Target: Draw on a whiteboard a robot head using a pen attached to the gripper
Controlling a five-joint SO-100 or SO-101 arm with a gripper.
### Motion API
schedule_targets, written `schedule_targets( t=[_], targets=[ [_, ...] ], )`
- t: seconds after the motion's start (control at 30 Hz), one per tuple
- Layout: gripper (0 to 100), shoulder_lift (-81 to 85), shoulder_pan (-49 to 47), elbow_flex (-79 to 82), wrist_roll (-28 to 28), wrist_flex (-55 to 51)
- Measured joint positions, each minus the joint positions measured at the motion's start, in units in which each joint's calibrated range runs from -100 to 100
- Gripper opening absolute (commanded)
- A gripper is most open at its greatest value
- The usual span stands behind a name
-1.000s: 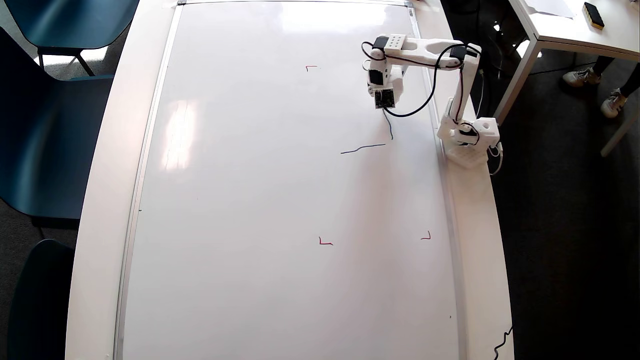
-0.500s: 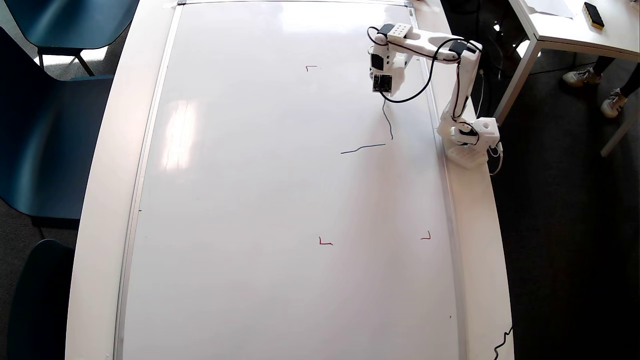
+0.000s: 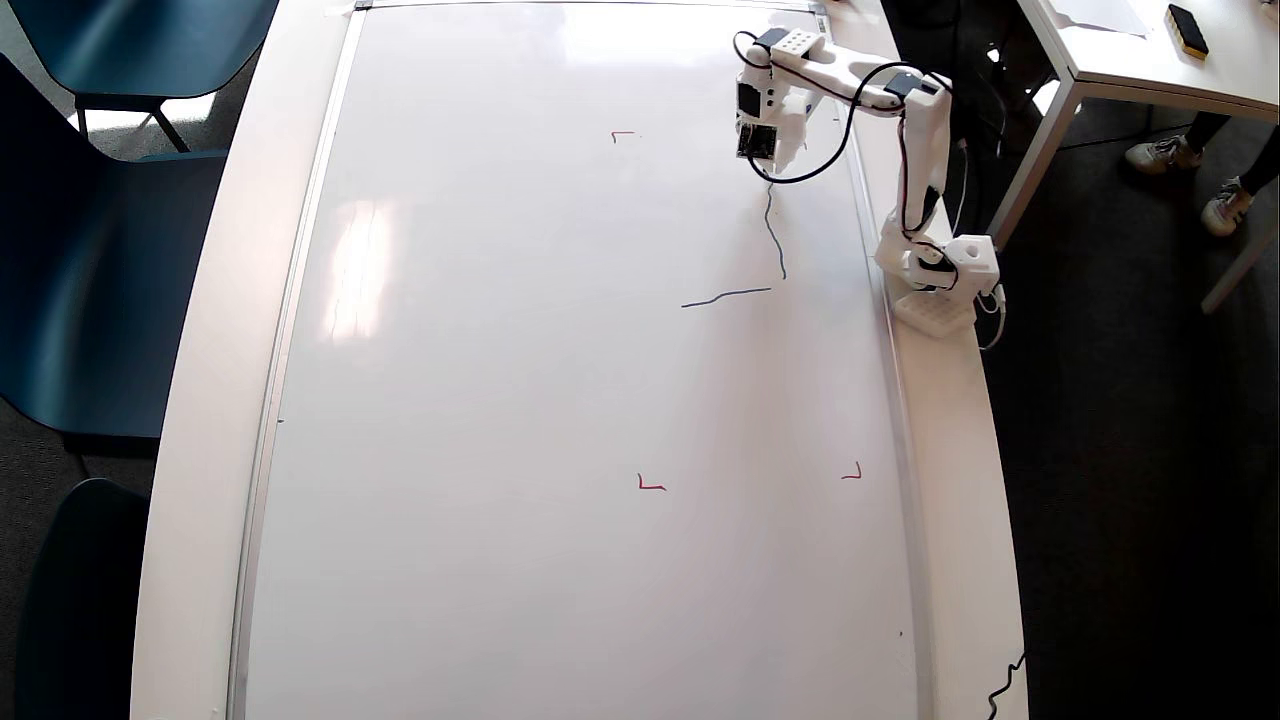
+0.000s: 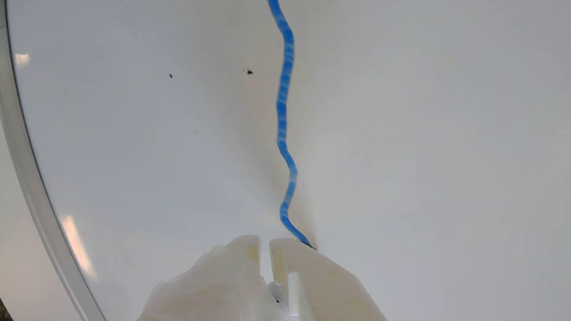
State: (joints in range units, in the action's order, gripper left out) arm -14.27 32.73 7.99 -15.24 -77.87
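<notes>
The whiteboard (image 3: pixel 520 400) fills the overhead view. Of the robot head only two thin blue strokes show: a near-vertical line (image 3: pixel 775 240) and a short sideways stroke (image 3: pixel 725 296). My gripper (image 3: pixel 768 176) hangs at the upper end of the vertical line, near the board's top right. In the wrist view the gripper (image 4: pixel 265 243) has its white jaws together with just a thin slit. The blue line (image 4: pixel 282 111) runs up from beside the right jaw. A dark speck of the pen (image 4: pixel 309 244) touches the board there; its body is hidden.
Red corner marks (image 3: pixel 622 134) (image 3: pixel 650 485) (image 3: pixel 852 473) sit on the board. The arm's base (image 3: pixel 940 295) stands on the white rim at the right. Blue chairs (image 3: pixel 90 250) stand at the left, another table (image 3: pixel 1150 55) at the top right. The board's frame (image 4: pixel 26 178) is close at the wrist view's left.
The gripper has slid toward the top of the overhead view, and the vertical blue line has grown longer behind it. The sideways stroke is unchanged.
</notes>
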Motion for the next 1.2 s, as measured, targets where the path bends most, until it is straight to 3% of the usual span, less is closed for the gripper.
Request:
schedule_targets(
  t=[0.57,1.2],
  targets=[
    [1,-7.96,-0.83,-12.70,0.05,0.00],
    [1,-12.37,-8.14,-18.64,4.65,0.34]
  ],
)
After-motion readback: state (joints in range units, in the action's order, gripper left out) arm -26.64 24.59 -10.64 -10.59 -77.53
